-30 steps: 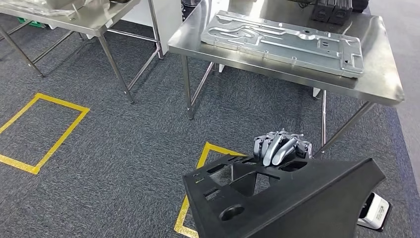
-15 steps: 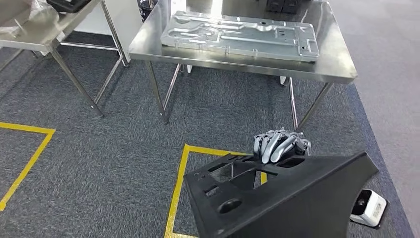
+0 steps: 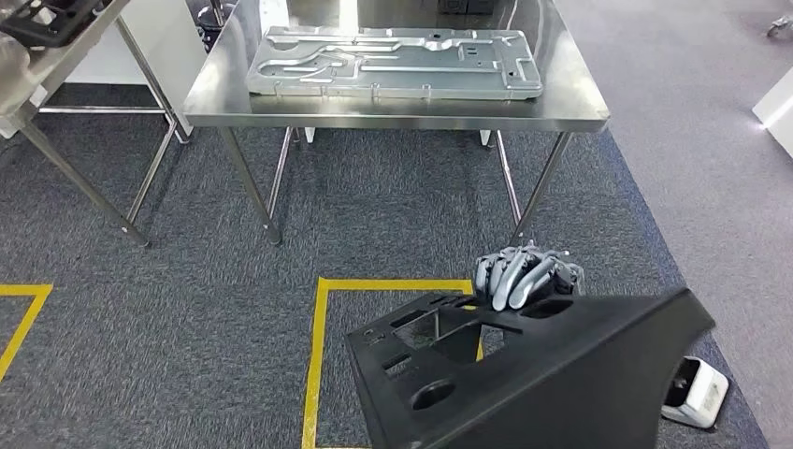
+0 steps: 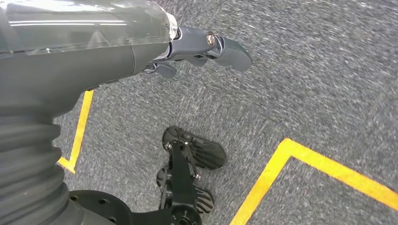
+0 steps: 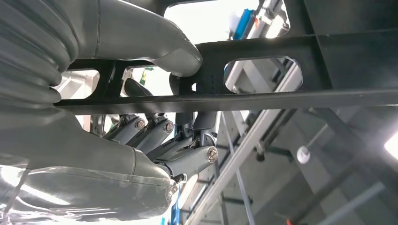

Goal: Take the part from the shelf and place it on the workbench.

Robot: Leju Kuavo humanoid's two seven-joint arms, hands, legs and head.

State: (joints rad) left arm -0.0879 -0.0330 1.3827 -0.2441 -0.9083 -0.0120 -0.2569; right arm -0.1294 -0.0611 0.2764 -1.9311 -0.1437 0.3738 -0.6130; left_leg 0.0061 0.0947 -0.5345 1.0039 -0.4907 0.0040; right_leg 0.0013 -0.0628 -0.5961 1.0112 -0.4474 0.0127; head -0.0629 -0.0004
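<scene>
- Right hand [image 3: 526, 276] grips the far edge of the part [image 3: 533, 374], fingers [image 3: 512, 281] curled over its top; in the right wrist view the thumb [image 5: 159, 42] presses one side of a black bar of the part [image 5: 263, 96] and the fingers [image 5: 187, 159] wrap the other.
- Part is a large black wedge-shaped panel with cut-outs and a round hole, carried above the carpet, on the near side of the workbench [image 3: 393, 117] and well apart from it.
- Left hand [image 4: 202, 47] hangs over the carpet, fingers loosely apart, holding nothing.
- Yellow tape square [image 3: 323, 337] lies on the carpet between the part and the workbench, partly under the part.
- White box [image 3: 692, 393] fixed to the robot shows just right of the part.
- Workbench bears a flat grey metal plate [image 3: 393, 61].
- Second steel table [image 3: 56, 56] stands left of the workbench.
</scene>
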